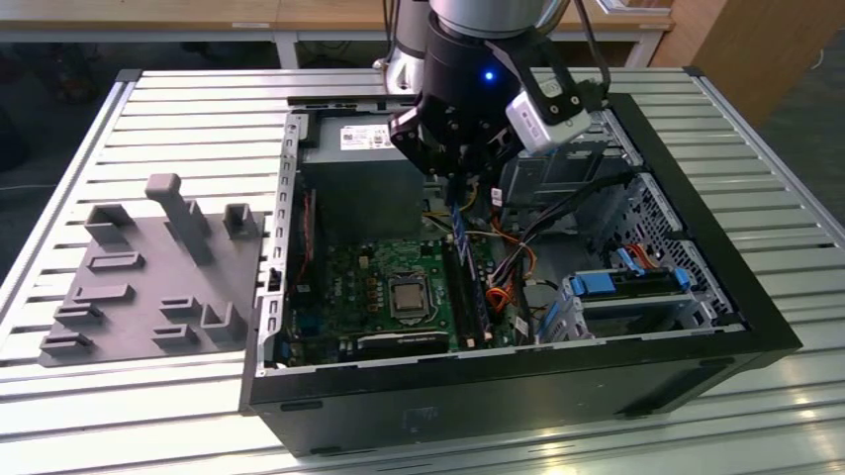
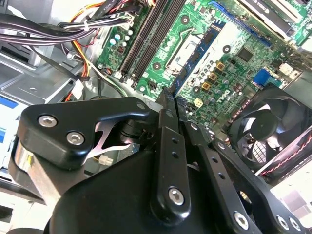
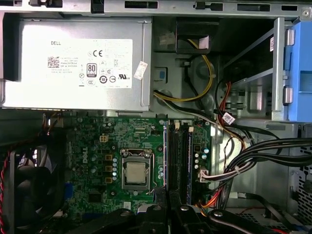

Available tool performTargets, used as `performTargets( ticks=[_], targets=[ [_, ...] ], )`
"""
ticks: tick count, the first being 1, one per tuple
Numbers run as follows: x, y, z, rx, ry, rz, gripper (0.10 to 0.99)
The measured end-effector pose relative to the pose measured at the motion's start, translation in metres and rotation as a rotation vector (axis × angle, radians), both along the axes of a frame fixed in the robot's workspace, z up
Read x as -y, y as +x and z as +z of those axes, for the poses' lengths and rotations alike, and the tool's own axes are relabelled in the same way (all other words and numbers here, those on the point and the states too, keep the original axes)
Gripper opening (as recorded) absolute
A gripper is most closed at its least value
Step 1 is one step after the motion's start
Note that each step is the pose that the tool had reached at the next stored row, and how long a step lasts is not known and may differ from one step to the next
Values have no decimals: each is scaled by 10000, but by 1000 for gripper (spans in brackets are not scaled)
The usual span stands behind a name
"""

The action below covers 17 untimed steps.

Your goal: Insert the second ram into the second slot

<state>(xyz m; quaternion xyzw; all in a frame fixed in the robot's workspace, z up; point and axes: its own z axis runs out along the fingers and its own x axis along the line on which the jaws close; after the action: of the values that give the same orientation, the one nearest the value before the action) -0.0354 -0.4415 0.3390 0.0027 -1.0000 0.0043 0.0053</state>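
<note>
On a slatted metal table (image 1: pixel 198 109), a black computer case (image 1: pixel 502 396) lying open on its side. Holds a green motherboard (image 1: pixel 356 287) flat across its floor, with a square processor socket (image 1: pixel 400 297) near the middle and a row of long black memory slots (image 1: pixel 473 302) just beside it. Houses a grey power supply (image 1: pixel 356 168) at the end farther from the exterior camera, a black fan (image 2: pixel 273 131) at the board's edge, bundled cables (image 3: pixel 253 156) beside the slots, and a drive bay with blue tabs (image 1: pixel 595 282) toward the exterior view's right. Beside the case, toward the exterior view's left, flat on the table, a grey fixture plate (image 1: pixel 145 277) with upright posts and blocks.

Over the board, reaching down into the case from above, the gripper (image 1: pixel 456 173). Fingers (image 2: pixel 165 131) drawn nearly together in both wrist views, pinching the second ram (image 1: pixel 460 226): in the exterior view a thin blue stick hanging below the fingertips, edge-on, in line with the memory slots and over their far end. Hard to tell whether its lower edge touches a slot or rides just above. In the first wrist view, a blue strip (image 3: pixel 189 163) seated along one of the slots, black slots beside it.
</note>
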Motion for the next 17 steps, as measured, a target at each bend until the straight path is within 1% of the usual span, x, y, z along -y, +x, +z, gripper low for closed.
performTargets(
  ticks=[11, 17],
  targets=[
    [2, 0, -26, 1, 2, 0, 133],
    [9, 0, -65, 0, 0, 0, 133]
  ],
)
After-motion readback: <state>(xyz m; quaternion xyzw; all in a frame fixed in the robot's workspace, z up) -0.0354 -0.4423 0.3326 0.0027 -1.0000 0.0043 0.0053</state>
